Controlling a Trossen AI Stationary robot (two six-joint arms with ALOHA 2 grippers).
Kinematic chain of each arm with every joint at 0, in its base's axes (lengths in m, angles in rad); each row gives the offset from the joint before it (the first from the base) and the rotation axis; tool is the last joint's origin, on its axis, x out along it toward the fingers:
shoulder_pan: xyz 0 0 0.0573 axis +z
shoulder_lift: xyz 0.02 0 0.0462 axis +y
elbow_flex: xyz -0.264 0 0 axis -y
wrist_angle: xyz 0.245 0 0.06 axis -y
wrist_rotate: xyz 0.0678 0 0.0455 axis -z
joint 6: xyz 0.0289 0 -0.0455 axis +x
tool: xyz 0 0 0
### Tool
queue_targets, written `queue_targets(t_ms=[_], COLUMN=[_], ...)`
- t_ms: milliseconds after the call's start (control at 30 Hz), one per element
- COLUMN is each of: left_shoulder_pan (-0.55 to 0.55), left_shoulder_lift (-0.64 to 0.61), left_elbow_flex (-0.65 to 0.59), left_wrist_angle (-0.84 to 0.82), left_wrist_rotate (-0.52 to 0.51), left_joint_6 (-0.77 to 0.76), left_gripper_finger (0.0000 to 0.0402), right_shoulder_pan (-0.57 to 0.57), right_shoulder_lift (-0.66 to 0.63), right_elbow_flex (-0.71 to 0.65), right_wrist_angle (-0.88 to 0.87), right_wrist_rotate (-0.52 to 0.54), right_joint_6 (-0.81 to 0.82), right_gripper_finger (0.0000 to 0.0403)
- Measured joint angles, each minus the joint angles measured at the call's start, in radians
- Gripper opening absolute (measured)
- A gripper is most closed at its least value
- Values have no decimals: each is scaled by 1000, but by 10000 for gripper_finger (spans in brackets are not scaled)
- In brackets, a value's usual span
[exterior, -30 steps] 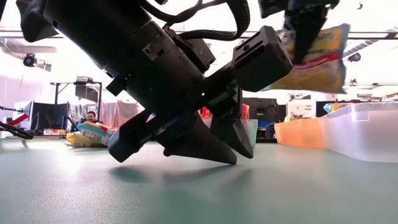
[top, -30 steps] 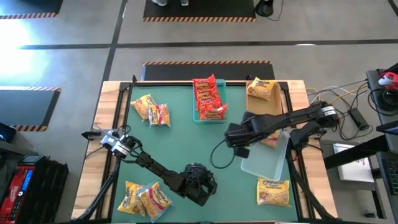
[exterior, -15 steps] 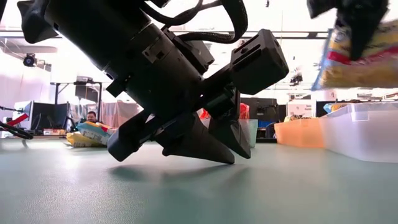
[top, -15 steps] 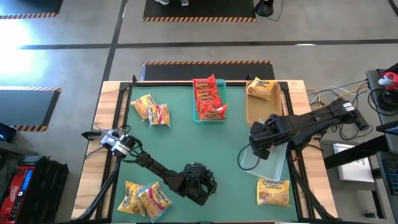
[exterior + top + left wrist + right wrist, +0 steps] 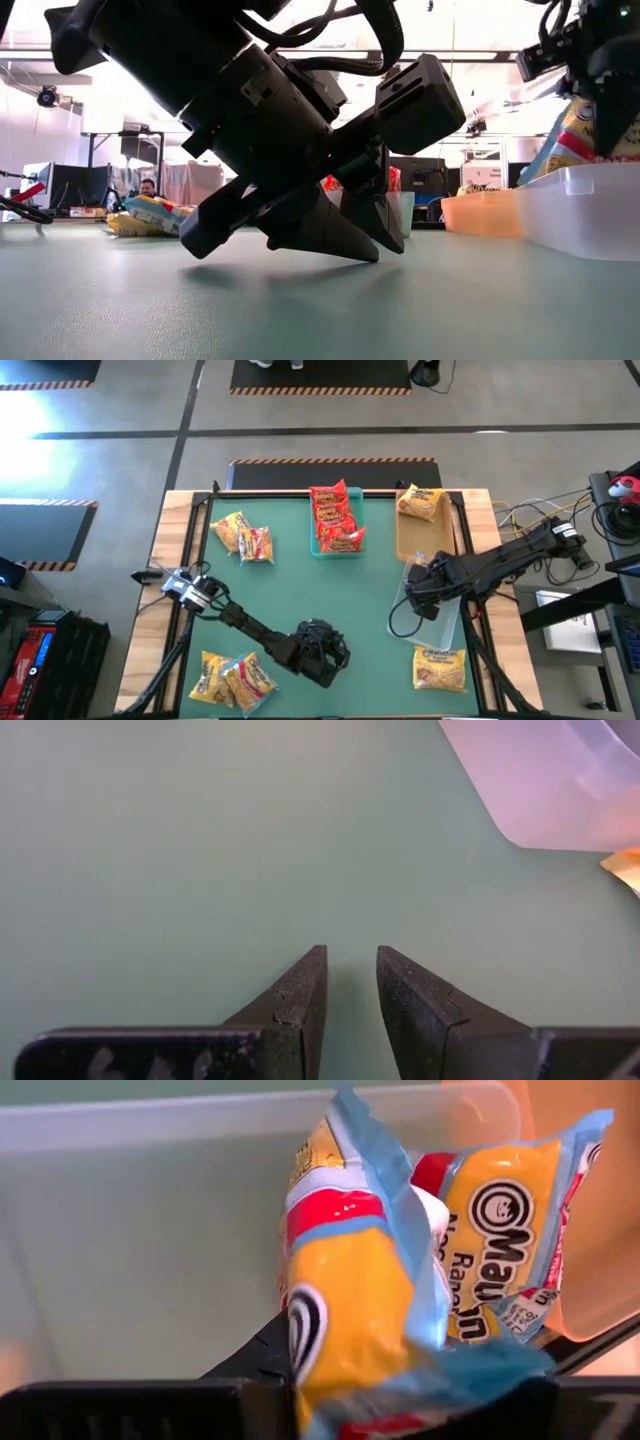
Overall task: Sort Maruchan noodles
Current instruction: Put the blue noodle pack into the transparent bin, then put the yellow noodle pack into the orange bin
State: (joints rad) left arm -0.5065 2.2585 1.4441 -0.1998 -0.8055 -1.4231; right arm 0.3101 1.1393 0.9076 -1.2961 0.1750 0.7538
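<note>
My right gripper stands over the clear tray at the table's right, shut on a yellow Maruchan packet with a red band and blue rim. A second packet of the same print shows just behind it. Whether that one lies in the tray I cannot tell. My left gripper hangs low over the green table near its front edge, narrowly open with nothing between its fingers. Red packets lie in the teal tray, and one yellow packet lies in the tan tray. My right gripper pinches the packet's crumpled blue-rimmed edge between its two fingers, coming from above and pointing down. The packet hangs below the fingers. Its lower part dips behind the clear tray's near wall.
Loose packets lie at the far left, the near left corner and the near right corner. The tan tray adjoins the clear one on its far side. The left arm lies slantwise across the table's near left.
My right gripper has carried the packet toward the right edge and downward. It now stands over the clear tray. The packet has sunk from well above the tray to partly behind its wall.
</note>
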Motion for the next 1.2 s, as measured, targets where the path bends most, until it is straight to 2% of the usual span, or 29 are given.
queue_targets(t_ms=[200, 367, 500, 633, 900, 1200], left_shoulder_pan=[9, 9, 10, 9, -16, -37], left_shoulder_lift=[0, 0, 0, 0, 0, 0], left_elbow_flex=[0, 0, 0, 0, 0, 0], left_wrist_angle=[0, 1, 4, 7, 6, 6], left_wrist_rotate=[0, 0, 1, 3, 10, 28], left_joint_6=[0, 1, 15, 27, 27, 55], left_gripper_finger=[75, 75, 75, 75, 75, 75], right_shoulder_pan=[0, -1, 4, 42, 251, 499], right_shoulder_lift=[0, 0, -10, -22, 30, 205], right_elbow_flex=[-13, 50, 135, 184, 179, 178], right_wrist_angle=[-7, -159, -219, -113, 218, 252], right_wrist_rotate=[4, 10, 8, -35, -227, -331], right_joint_6=[-28, 37, 143, 272, 416, 597], right_gripper_finger=[144, 175, 179, 173, 153, 134])
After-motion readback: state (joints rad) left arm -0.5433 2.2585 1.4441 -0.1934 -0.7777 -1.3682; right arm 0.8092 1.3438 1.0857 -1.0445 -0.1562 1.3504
